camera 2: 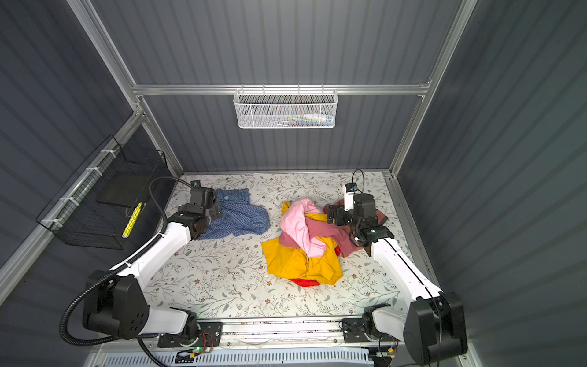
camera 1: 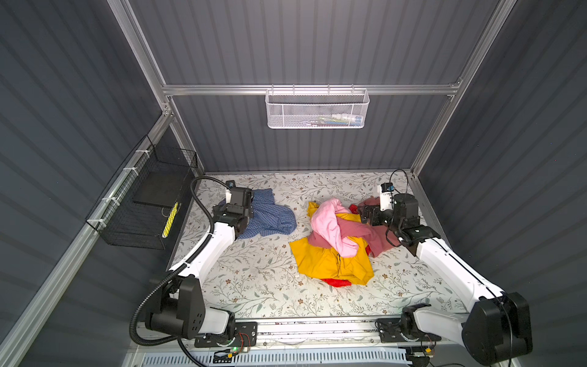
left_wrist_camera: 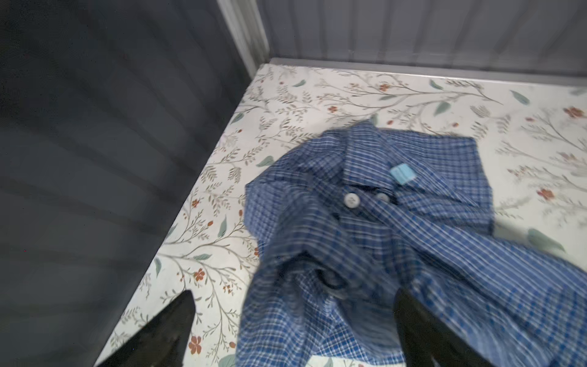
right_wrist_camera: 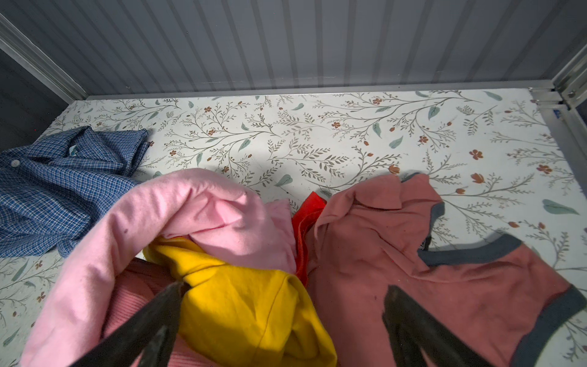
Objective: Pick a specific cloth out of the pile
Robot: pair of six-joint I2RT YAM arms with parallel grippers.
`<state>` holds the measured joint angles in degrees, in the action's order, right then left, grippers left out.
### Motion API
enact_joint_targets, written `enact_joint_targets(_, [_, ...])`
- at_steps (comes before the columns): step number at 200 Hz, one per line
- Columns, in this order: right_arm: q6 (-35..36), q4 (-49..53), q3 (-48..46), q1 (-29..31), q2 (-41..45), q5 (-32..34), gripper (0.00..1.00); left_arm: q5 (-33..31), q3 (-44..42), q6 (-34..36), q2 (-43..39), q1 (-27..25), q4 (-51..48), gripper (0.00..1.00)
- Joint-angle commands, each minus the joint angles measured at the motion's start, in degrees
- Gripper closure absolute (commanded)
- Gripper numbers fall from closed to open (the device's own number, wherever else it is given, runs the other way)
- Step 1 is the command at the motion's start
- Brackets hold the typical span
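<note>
Left gripper (left_wrist_camera: 293,292): gapes over the cloth (left_wrist_camera: 413,238), unclamped.
Right gripper (right_wrist_camera: 286,286): gapes above the pile (right_wrist_camera: 190,206), nothing held.

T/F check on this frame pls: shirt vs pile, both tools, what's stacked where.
1. The checked shirt lies on the table, apart from the pile. True.
2. The left tool is shut on the shirt. False: its jaws stand wide open over it.
3. The light pink garment lies on top of the pile. True.
4. The right tool grips a garment. False: it is open over the pile, gripping nothing.
5. Some red fabric shows under the yellow garment at the pile's near edge. True.
6. The white mesh basket hanging at the back is empty. False: small items lie in it.
</note>
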<state>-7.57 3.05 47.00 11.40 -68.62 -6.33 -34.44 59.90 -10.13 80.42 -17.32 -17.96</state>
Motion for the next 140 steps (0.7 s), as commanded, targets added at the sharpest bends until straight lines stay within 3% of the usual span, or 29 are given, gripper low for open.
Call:
enact_joint_targets(1, [0.2,0.3,0.2,-0.2,0.7,0.3,0.01,7.0,3.3,14.3,2.9,-5.6,3.6,0.01])
enact_joint_targets(39, [0.3,0.6,0.4,-0.2,0.7,-0.3,0.01,12.0,11.1,24.3,16.2,-13.2,-1.2,0.0])
enact_joint_targets(65, [1.0,1.8,0.6,-0.2,1.0,-0.2,0.01,18.2,13.9,26.9,22.7,-13.3,-4.0,0.0])
enact_joint_targets(104, [1.8,3.2,0.6,-0.2,1.4,0.4,0.01,17.0,16.6,28.7,29.0,-12.9,-7.4,0.0])
enact_joint_targets(140, [2.0,3.5,0.5,-0.2,1.8,1.1,0.01,19.8,20.1,28.0,35.0,-11.0,-11.2,0.01])
